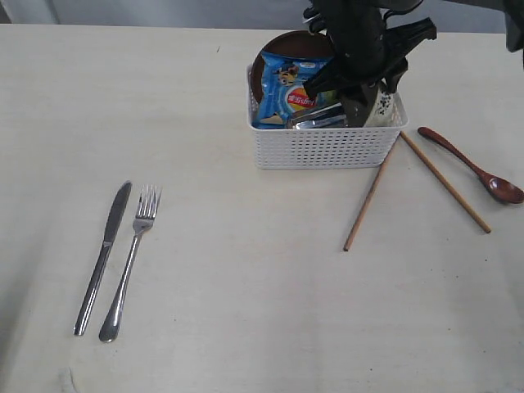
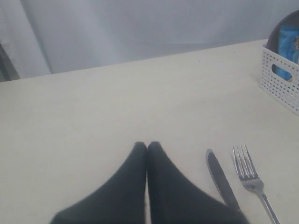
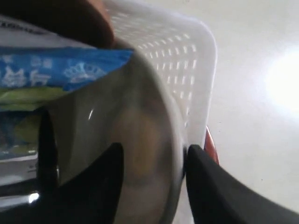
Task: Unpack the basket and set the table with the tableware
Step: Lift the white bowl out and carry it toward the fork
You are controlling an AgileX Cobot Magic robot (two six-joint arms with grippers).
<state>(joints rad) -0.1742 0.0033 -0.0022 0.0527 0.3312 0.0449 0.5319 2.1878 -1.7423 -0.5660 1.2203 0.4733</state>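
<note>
The white basket (image 1: 327, 147) stands at the table's far middle. In it are the blue chips packet (image 1: 286, 94), the brown plate (image 1: 295, 42), the steel cup (image 1: 315, 119) and the white speckled bowl (image 1: 383, 110). My right gripper (image 1: 360, 102) reaches down into the basket. In the right wrist view it (image 3: 154, 151) is open astride the bowl's (image 3: 140, 116) rim, one finger inside and one outside. Knife (image 1: 104, 254) and fork (image 1: 131, 262) lie side by side at left. My left gripper (image 2: 147, 145) is shut and empty above the table, beside the knife (image 2: 219, 179).
Two wooden chopsticks (image 1: 371, 196) (image 1: 444, 182) lie splayed on the table (image 1: 246, 286) right of the basket, with the reddish-brown spoon (image 1: 475, 168) beyond them. The basket wall (image 3: 187, 51) stands close against the bowl's outer side.
</note>
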